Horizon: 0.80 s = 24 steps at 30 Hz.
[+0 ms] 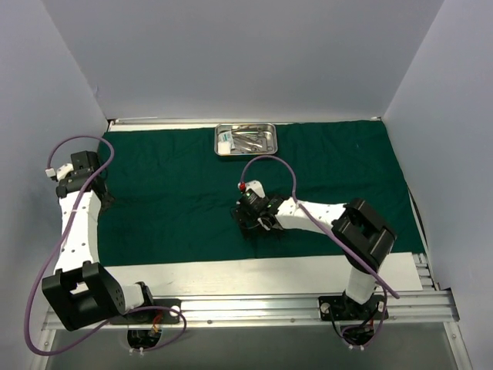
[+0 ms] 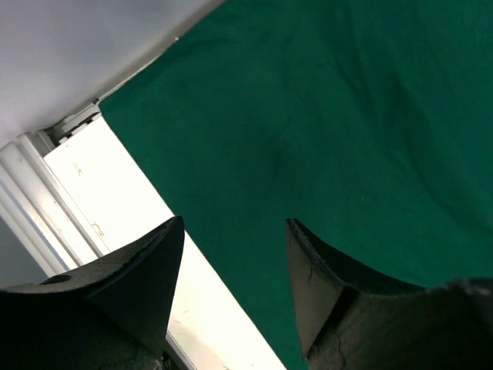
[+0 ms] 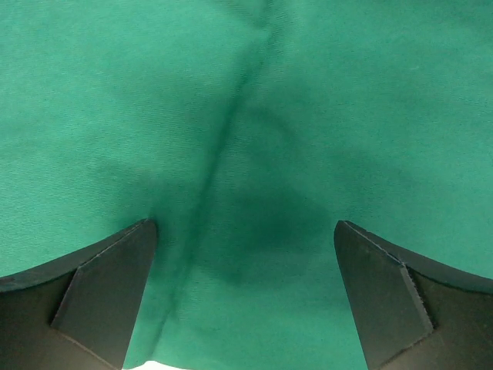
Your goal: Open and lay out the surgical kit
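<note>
Top external: packet (image 1: pixel 224 141) in tray (image 1: pixel 246 153), label unreadably small.

White counter (image 1: pixel 254 274) shows as a pale band at six o'clock, with a ribbed aluminium rail (image 1: pixel 254 310) just below it along the near edge. Plain back wall (image 1: pixel 246 54) up at twelve, metal trim (image 1: pixel 162 123) along its foot. Side wall (image 1: pixel 38 92) at nine, slanted panel (image 1: pixel 454 77) at three.
</note>
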Each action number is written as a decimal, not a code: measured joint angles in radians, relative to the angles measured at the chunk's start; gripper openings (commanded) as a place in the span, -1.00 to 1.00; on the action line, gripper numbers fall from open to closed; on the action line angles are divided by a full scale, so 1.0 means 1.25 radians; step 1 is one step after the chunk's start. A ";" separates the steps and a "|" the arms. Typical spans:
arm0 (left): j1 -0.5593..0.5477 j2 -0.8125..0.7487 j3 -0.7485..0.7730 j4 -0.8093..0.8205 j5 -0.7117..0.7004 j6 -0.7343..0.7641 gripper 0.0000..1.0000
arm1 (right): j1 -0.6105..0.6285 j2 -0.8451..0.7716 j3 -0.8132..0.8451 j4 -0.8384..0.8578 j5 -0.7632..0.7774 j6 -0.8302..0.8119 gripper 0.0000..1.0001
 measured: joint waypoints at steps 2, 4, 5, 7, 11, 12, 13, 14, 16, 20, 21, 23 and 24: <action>-0.012 -0.002 -0.015 0.016 0.001 0.007 0.36 | 0.019 0.009 0.007 0.002 0.014 0.015 0.92; -0.015 -0.008 -0.027 0.027 0.000 0.015 0.42 | 0.043 0.014 0.012 0.000 0.027 0.029 0.92; -0.016 -0.014 -0.034 0.035 0.000 0.018 0.55 | 0.056 0.014 0.012 -0.003 0.030 0.038 0.92; -0.017 -0.033 -0.049 0.052 -0.003 0.028 0.57 | 0.085 0.014 0.013 -0.013 0.037 0.059 0.92; -0.019 -0.070 -0.070 0.074 -0.003 0.031 0.59 | 0.138 0.009 0.011 -0.038 0.036 0.115 0.92; -0.022 -0.080 -0.078 0.082 -0.003 0.031 0.60 | 0.150 0.005 0.008 -0.045 0.034 0.129 0.92; -0.023 -0.089 -0.084 0.087 -0.003 0.032 0.60 | 0.161 -0.001 0.002 -0.054 0.027 0.143 0.92; -0.026 -0.097 -0.092 0.095 -0.004 0.032 0.60 | 0.172 -0.008 -0.005 -0.062 0.022 0.157 0.92; -0.029 -0.112 -0.112 0.107 -0.003 0.033 0.61 | 0.186 -0.023 -0.019 -0.082 0.010 0.179 0.93; -0.032 -0.123 -0.148 0.115 -0.002 0.034 0.62 | 0.196 -0.047 -0.036 -0.129 0.003 0.207 0.93; -0.033 -0.122 -0.154 0.115 -0.002 0.034 0.63 | 0.194 -0.049 -0.036 -0.142 0.005 0.211 0.93; -0.035 -0.121 -0.159 0.115 0.003 0.034 0.64 | 0.189 -0.055 -0.035 -0.165 0.014 0.215 0.94; -0.036 -0.118 -0.159 0.116 0.007 0.034 0.64 | 0.186 -0.059 -0.035 -0.178 0.021 0.215 0.94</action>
